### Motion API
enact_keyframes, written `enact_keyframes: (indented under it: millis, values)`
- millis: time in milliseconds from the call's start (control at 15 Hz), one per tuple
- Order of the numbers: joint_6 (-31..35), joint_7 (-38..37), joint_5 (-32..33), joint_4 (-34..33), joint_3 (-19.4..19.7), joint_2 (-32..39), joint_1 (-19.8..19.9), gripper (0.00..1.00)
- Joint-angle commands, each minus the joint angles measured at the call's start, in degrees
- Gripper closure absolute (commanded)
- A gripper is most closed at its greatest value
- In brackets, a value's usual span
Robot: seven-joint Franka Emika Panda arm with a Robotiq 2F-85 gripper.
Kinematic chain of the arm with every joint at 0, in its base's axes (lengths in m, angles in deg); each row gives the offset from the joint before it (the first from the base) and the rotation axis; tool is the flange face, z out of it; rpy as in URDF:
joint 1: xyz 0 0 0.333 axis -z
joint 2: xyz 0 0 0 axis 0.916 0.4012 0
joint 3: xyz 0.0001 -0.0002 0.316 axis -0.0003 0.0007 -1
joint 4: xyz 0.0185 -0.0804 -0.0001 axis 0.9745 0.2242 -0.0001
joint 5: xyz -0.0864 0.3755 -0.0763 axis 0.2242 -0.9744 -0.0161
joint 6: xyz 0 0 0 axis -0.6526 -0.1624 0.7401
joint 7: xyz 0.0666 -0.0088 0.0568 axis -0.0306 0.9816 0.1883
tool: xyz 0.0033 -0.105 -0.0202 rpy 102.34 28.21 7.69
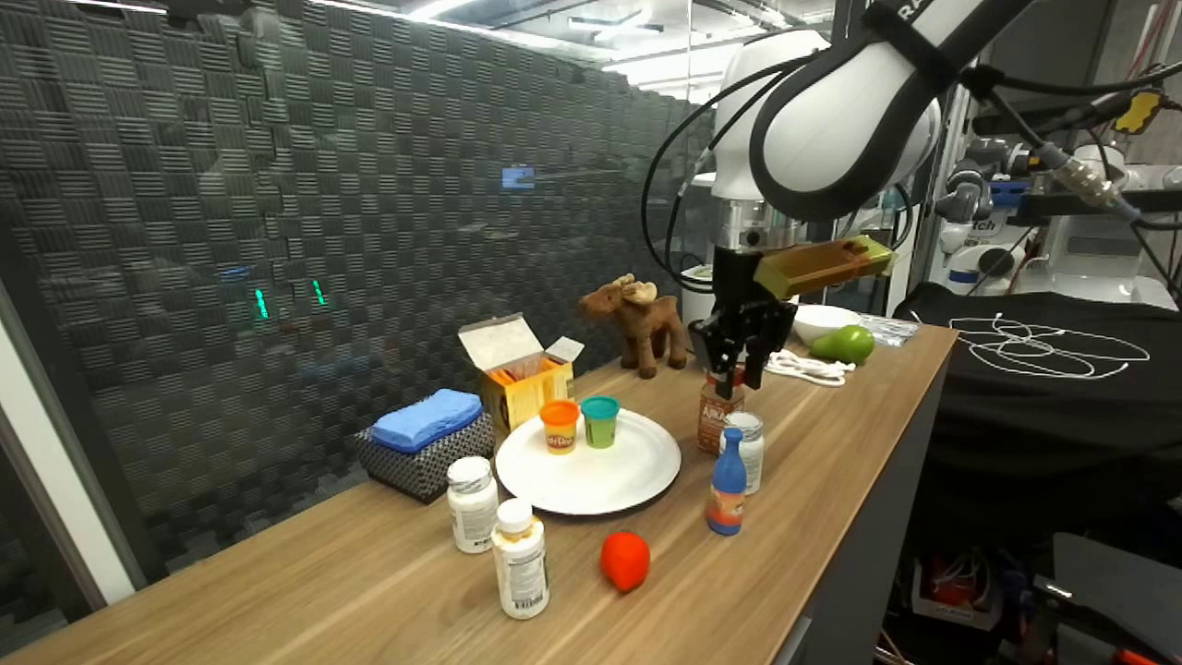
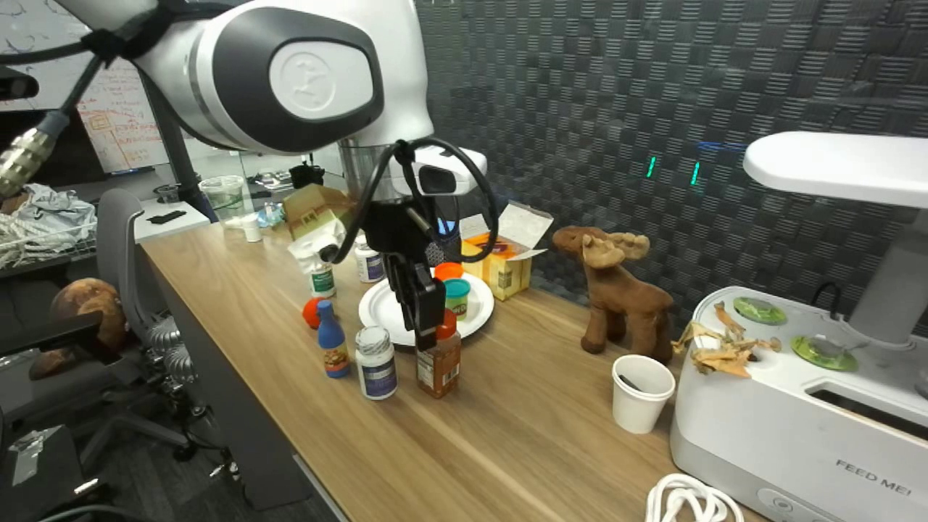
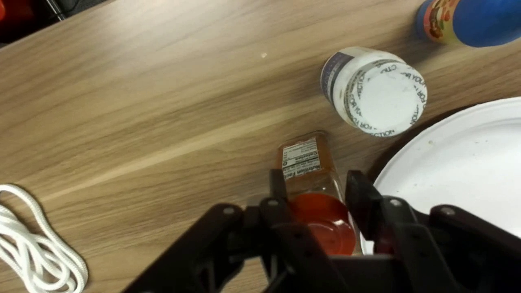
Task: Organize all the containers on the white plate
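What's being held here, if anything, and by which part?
Can't be told: the gripper straddles the top of the red-capped spice bottle, but whether it clamps isn't clear.

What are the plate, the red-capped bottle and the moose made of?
The plate: perhaps paper or plastic, smooth, by its thin rim. The red-capped bottle: glossy plastic or glass, its see-through upper wall catching light. The moose: likely plush fabric, matte, looking fuzzy.

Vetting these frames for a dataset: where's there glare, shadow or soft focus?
Wrist view: the gripper looks dark and soft in the foreground, lettering atop the white bottle is readable, a dark shadow runs along the white plate; in an exterior view, ceiling lights glare at the top; in both exterior views, green marks glow against the dark wall, likely reflections.
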Motion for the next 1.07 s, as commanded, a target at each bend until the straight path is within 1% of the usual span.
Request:
enact_keyframes:
  millis: [0, 67, 200, 267, 333, 400, 467, 600, 933, 1000]
  values:
    - [0.41, 1.34, -1.55, -2.05, 0.04, 0.85, 0.02, 0.83]
    - [0.28, 1.33, -1.46, -2.29, 0.03, 0.86, -0.04, 0.83]
    - [0.17, 1.04, -1.06, -2.58, 0.02, 1.02, -0.19, 0.88]
    - [0.06, 1.11, -1.10, -2.72, 0.01, 1.07, -0.19, 0.86]
    - [-0.28, 1.08, -1.03, -2.79, -0.01, 1.06, -0.24, 0.63]
    - [-0.56, 1.14, -1.01, -2.86, -0.04, 1.04, -0.26, 0.62]
    - [-0.83, 0.87, -0.65, -2.84, -0.05, 0.98, -0.38, 0.57]
    - [-1.16, 0.40, 0.14, -2.86, -0.05, 1.06, -0.61, 0.43]
    - [-1.19, 0.19, 1.00, -3.44, 0.03, 1.93, -0.88, 0.04]
    - [-1.13, 0.37, 1.01, -3.95, 0.14, 2.37, -0.78, 0.00]
